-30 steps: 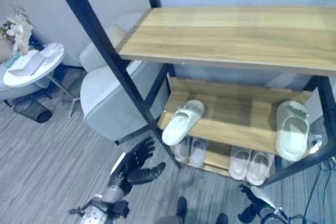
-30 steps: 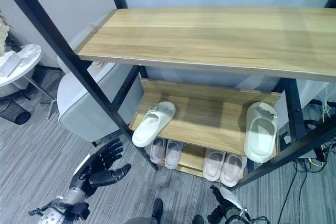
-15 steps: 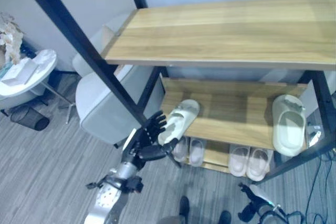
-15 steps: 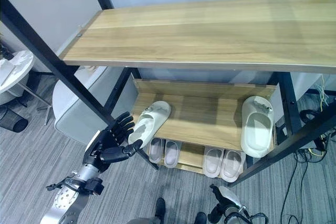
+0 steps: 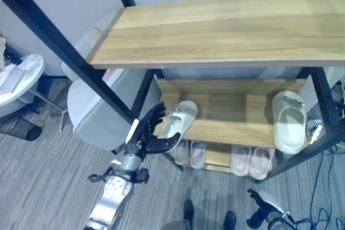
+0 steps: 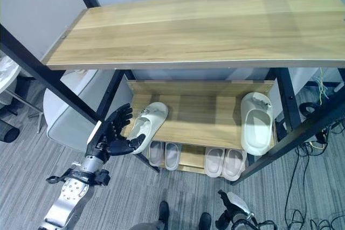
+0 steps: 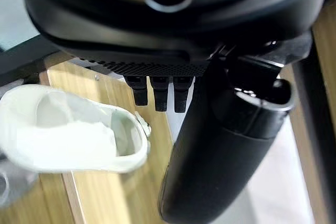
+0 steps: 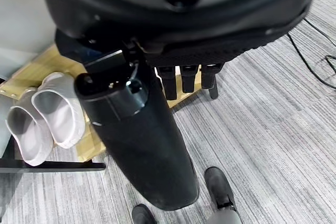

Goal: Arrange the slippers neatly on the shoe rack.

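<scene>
Left eye view: left hand [image 5: 144, 137], fingers spread wide, reaches the crooked slipper [image 5: 178, 123] overhanging the middle shelf [image 5: 237, 117]; its mate [image 5: 288, 121] sits far right. 2 pairs below look tidy.

Left hand [image 5: 146, 136] raised on extended arm, fingers straight and spread, thumb out sideways. Right hand [image 5: 262, 200] low, arm down, fingers straight, holding nothing.
</scene>
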